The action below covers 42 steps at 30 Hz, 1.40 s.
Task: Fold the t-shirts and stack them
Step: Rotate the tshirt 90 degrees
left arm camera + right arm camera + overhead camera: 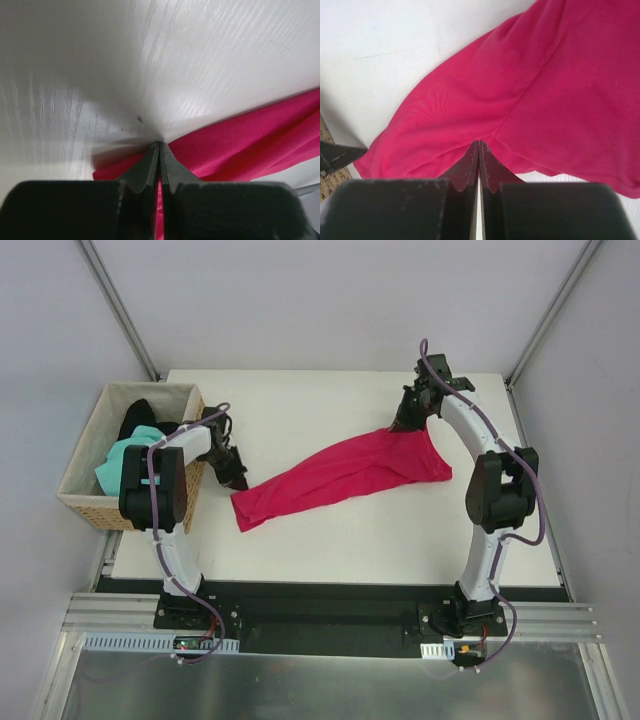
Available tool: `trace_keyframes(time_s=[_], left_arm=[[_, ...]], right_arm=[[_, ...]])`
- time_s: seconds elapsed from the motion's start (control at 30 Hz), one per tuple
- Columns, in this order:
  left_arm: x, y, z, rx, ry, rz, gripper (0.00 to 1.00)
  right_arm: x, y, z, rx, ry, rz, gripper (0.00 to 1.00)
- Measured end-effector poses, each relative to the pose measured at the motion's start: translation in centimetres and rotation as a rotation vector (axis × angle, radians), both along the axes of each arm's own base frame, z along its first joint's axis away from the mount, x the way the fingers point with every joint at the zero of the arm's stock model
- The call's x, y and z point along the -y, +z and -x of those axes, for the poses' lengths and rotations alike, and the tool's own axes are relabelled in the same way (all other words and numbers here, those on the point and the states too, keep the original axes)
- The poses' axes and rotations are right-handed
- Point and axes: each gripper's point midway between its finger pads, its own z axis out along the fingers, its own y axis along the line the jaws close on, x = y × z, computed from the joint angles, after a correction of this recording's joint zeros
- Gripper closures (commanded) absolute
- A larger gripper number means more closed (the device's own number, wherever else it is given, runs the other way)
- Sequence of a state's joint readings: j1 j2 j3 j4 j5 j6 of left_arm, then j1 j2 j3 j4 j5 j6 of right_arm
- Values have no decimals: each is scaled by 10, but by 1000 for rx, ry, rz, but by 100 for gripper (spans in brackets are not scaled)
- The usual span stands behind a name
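Observation:
A crimson t-shirt (340, 475) lies bunched in a long diagonal band across the white table, between both grippers. My left gripper (238, 480) is at the shirt's lower left end, beside the basket. In the left wrist view its jaws (159, 146) are shut, with crimson cloth (250, 150) showing between the fingers. My right gripper (398, 425) sits at the shirt's upper right edge. Seen from the right wrist it (479, 145) is shut and empty, above the crimson cloth (520, 90). A mint-green t-shirt (120, 462) and a black t-shirt (140, 415) lie crumpled in the basket.
The tan wicker basket (100, 512) stands at the table's left edge, right behind the left arm. The white table (300, 410) stretches bare behind and in front of the crimson shirt. Grey walls and metal frame posts enclose the table.

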<state>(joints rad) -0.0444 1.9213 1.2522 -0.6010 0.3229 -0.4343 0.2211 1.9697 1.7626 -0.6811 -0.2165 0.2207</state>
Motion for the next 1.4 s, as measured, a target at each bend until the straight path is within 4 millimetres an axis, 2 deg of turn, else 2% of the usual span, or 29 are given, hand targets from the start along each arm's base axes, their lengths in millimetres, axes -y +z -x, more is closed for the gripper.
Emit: trace_keyframes(time_s=[0.23,0.37,0.6,0.77,0.93,1.07,1.27,1.4], left_arm=[[3,2,17,-15,-5,-17,100],[9,7,21,-7,-11,-15,100],[23,17,28,14,-39,-9,100],[27,16,31,5,-43,-9,100],[27,16,31,4,-41,-9,100],[27,16,32,2,-40,-9,100],[27,22,35,-1,-34,-8,100],[27,34,36,13,-24,-5,100]], right_arm=[[13,-44,-6,-90,-29,22,99],[22,-55,-9,-114,-54,23,99],[62,-65,-19,-121,-173,30,99],[85,-85,-10,-173,-257,51,99],[85,-97,0,-213,-279,51,99],[83,-100,2,-222,-286,47,99],[81,-107,-3,-229,-297,40,99],[78,-117,-19,-240,-302,23,99]])
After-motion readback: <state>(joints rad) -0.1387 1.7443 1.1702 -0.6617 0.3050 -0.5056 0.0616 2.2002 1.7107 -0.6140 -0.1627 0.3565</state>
